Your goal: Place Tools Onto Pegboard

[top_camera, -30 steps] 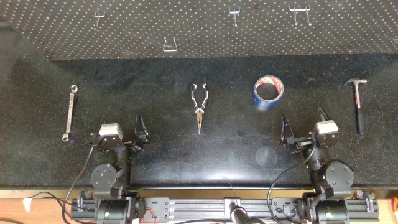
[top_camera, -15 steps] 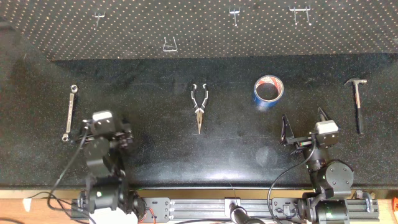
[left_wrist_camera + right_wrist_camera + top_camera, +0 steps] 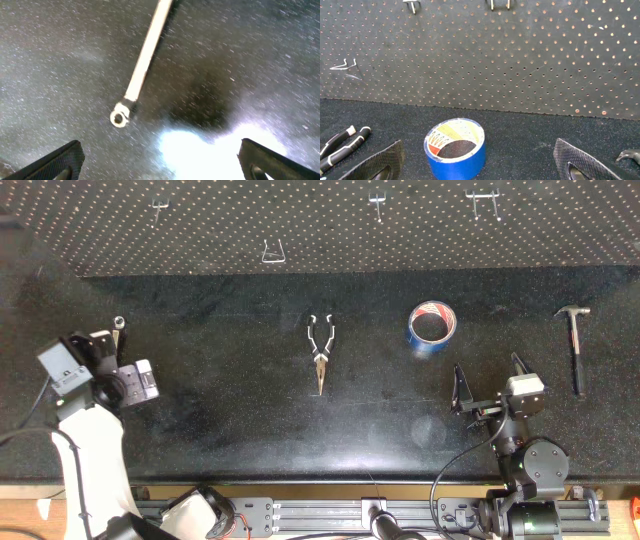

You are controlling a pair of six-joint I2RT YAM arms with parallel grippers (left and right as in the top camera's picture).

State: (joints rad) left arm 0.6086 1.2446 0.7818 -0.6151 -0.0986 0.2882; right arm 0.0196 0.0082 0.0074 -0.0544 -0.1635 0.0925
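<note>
The left claw [image 3: 160, 152], fingers apart, has swung outward and now hangs over the wrench [image 3: 142, 65], which lies flat on the table [image 3: 250, 410], so a grasp appears imminent. The right claw [image 3: 488, 368] remains parked, also apart, near the tape roll [image 3: 432, 326].

One wrench [image 3: 145, 60], one pair of pliers [image 3: 320, 352], one tape roll [image 3: 455, 165], one hammer [image 3: 575, 350], four pegboard hooks [image 3: 272, 253]

Both jaws spread wide; left arm [image 3: 92, 435] seemingly leans outward.
</note>
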